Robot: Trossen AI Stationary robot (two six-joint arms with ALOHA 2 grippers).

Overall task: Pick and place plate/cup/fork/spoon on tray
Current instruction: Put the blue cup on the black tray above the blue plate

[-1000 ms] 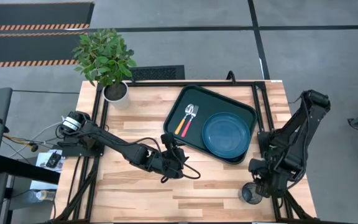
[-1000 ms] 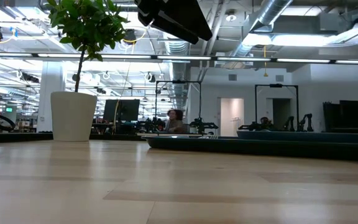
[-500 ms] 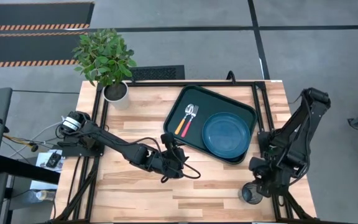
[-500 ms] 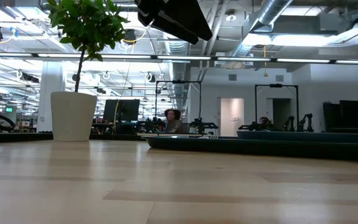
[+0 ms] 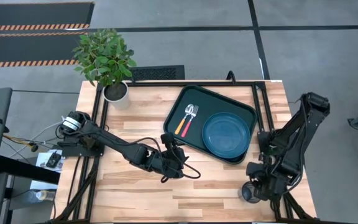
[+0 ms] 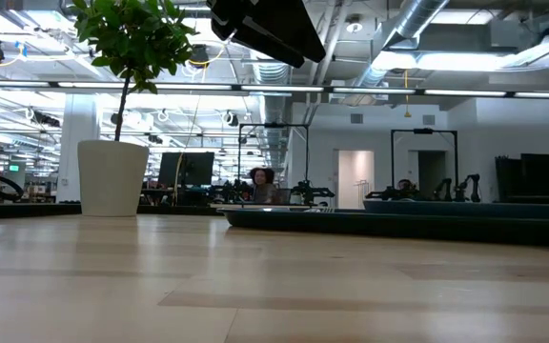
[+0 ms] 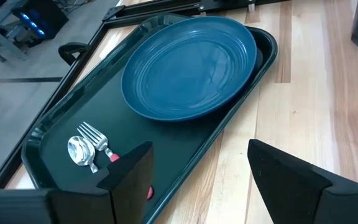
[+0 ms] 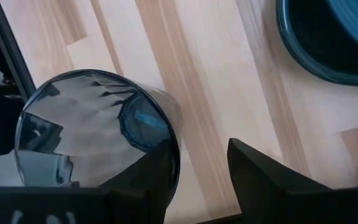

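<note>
**Cup off the tray, right tool at it**

Cup (image 5: 251, 194) stands upright on the counter (image 5: 135, 124), off the tray (image 5: 185, 99), beyond the tray's near right corner and close to the counter's near right edge. In the right wrist view the cup (image 8: 92, 130) shows its open rim from above, see-through grey. Right tool (image 5: 261, 184) sits low just beside the cup on the side facing the tray. Its fingers (image 8: 266, 180) are spread apart and grasp nothing; one finger overlaps the cup rim in the right wrist view, the other is over bare wood on the tray side. Whether that finger touches the cup, cannot tell.

Plate (image 5: 226, 135) lies flat on the tray, filling its right half. Fork (image 5: 189, 116) and spoon (image 5: 185, 119) lie side by side on the tray's left half, left of the plate, metal ends pointing to the tray's far edge. Left wrist view: plate (image 7: 188, 65) on the tray (image 7: 61, 124), fork (image 7: 95, 138) and spoon (image 7: 79, 151) heads just beside each other, handles mostly hidden behind a finger.

Left tool (image 5: 178, 154) hovers over the counter just in front of the tray's near left corner, fingers (image 7: 129, 177) wide apart, released, holding nothing.

Potted plant (image 5: 107, 62) is at the counter's far left corner, well left of the tray. Low view: white pot (image 6: 112, 178) on the left, tray edge (image 6: 398, 225) as a dark strip on the right.
</note>
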